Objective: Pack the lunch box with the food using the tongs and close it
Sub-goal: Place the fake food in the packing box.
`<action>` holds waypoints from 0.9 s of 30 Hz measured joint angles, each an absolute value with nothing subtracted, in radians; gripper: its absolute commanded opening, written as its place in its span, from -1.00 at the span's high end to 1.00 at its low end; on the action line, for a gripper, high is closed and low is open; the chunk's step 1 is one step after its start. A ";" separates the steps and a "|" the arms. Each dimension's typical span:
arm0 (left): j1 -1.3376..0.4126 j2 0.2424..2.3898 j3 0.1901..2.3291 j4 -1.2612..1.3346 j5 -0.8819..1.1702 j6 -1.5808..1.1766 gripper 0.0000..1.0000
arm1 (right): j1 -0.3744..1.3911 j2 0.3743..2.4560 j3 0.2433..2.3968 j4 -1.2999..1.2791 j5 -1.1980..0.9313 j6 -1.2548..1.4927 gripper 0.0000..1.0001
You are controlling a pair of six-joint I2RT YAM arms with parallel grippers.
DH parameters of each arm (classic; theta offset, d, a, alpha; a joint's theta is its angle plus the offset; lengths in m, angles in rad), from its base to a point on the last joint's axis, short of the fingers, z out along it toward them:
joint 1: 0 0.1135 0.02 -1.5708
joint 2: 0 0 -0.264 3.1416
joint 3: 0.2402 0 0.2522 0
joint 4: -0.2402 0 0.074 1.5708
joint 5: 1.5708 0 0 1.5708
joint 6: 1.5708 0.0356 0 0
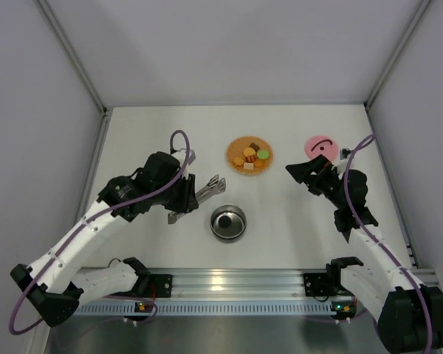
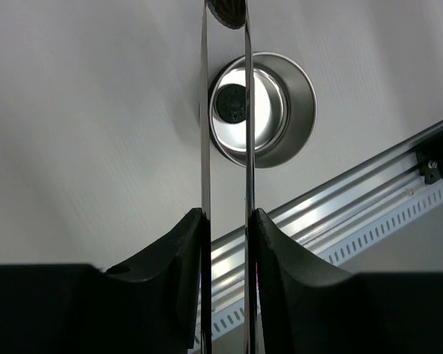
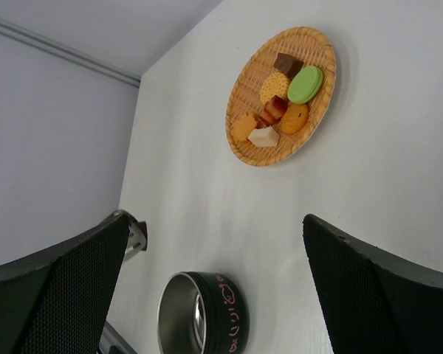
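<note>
My left gripper (image 1: 186, 198) (image 2: 227, 215) is shut on the slim metal tongs (image 1: 207, 190) (image 2: 204, 110), one finger pressing each arm. The tongs point to the right, and their tips hang just up-left of the lunch box (image 1: 229, 223) (image 2: 280, 110) (image 3: 207, 313), a round steel bowl. One black piece (image 1: 226, 220) (image 2: 230, 103) lies in the bowl. The rest of the food (image 1: 250, 155) (image 3: 280, 99), with a green round (image 3: 305, 83), sits on a woven plate (image 1: 236, 146) (image 3: 245, 151). The pink lid (image 1: 321, 146) lies at the far right. Just in front of the lid, my right gripper (image 1: 301, 171) (image 3: 215, 221) hangs open and empty.
An aluminium rail (image 1: 236, 282) (image 2: 369, 192) runs along the near table edge, close in front of the bowl. White walls with metal corner posts (image 1: 77, 63) enclose the table on three sides.
</note>
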State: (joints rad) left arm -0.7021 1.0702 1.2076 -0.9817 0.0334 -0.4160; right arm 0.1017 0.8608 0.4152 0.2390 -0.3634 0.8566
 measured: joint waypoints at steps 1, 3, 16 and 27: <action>-0.702 1.052 1.188 -0.989 0.048 -0.416 0.27 | 0.102 0.862 0.415 0.239 -0.363 0.857 -0.99; -0.702 1.019 1.156 -1.003 0.073 -0.416 0.27 | 0.102 0.865 0.415 0.239 -0.363 0.857 -0.99; -0.702 0.929 1.058 -1.049 0.200 -0.415 0.26 | 0.102 0.874 0.415 0.239 -0.360 0.857 -0.99; -0.702 0.912 1.040 -1.064 0.256 -0.397 0.15 | 0.102 0.874 0.415 0.239 -0.360 0.857 -0.99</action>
